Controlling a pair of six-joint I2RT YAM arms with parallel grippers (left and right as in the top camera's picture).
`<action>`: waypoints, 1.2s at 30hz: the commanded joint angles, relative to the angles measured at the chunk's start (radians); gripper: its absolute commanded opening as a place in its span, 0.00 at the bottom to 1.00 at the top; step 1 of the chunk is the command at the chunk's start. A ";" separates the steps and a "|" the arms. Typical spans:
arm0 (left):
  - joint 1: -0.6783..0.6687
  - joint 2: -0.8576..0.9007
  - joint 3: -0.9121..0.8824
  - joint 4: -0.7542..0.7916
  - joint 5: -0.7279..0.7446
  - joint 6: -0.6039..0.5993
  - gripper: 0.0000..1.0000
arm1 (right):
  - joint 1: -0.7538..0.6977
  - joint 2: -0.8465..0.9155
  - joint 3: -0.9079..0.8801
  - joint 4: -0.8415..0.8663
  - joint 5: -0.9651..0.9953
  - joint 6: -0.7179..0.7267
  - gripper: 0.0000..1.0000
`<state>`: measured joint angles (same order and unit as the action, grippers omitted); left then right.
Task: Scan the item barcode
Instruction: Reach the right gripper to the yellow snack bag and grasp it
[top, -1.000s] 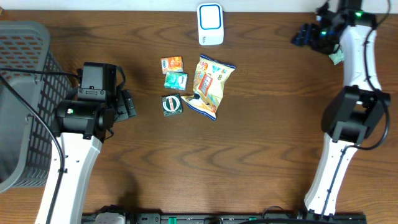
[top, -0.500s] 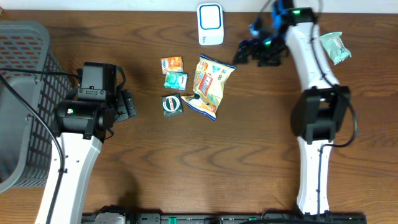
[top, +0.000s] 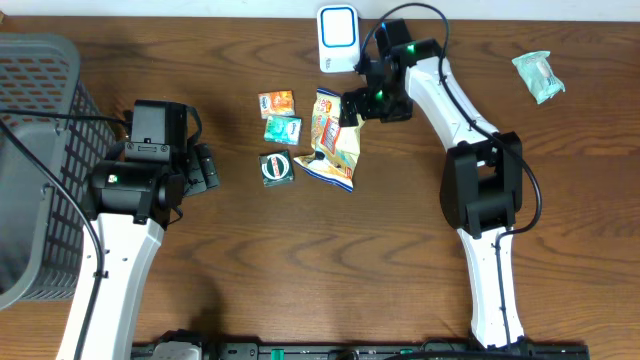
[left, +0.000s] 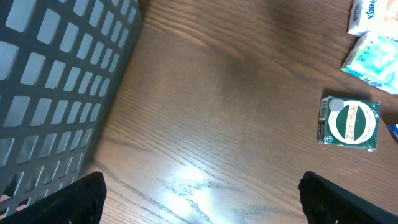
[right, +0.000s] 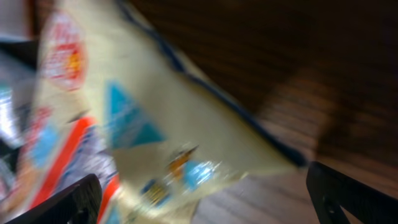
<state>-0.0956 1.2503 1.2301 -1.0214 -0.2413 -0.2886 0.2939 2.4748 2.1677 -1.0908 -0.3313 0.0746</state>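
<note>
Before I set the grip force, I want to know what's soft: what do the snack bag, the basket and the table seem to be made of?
Snack bag: thin glossy plastic film, judging by its crinkled, printed, shiny surface.
Basket: rigid grey plastic, probably moulded, with an even grid wall.
Table: brown wood or wood-look laminate; the grain shows, with a slight sheen.

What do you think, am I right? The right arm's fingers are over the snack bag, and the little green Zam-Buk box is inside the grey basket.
Not quite. The overhead view shows the Zam-Buk box lying on the table, outside the grey basket. The right arm's fingers are indeed over the snack bag.
</note>
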 joint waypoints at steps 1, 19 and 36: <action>-0.002 0.004 0.016 -0.003 -0.003 -0.005 0.98 | -0.016 -0.026 -0.054 0.038 0.024 0.060 0.99; -0.002 0.004 0.016 -0.003 -0.003 -0.005 0.98 | -0.005 -0.032 -0.169 0.238 -0.307 0.061 0.01; -0.002 0.004 0.016 -0.003 -0.003 -0.005 0.98 | -0.050 -0.423 -0.139 0.012 0.172 -0.039 0.01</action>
<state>-0.0956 1.2503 1.2301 -1.0218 -0.2413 -0.2882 0.2134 2.1181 2.0060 -1.0599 -0.3401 0.0769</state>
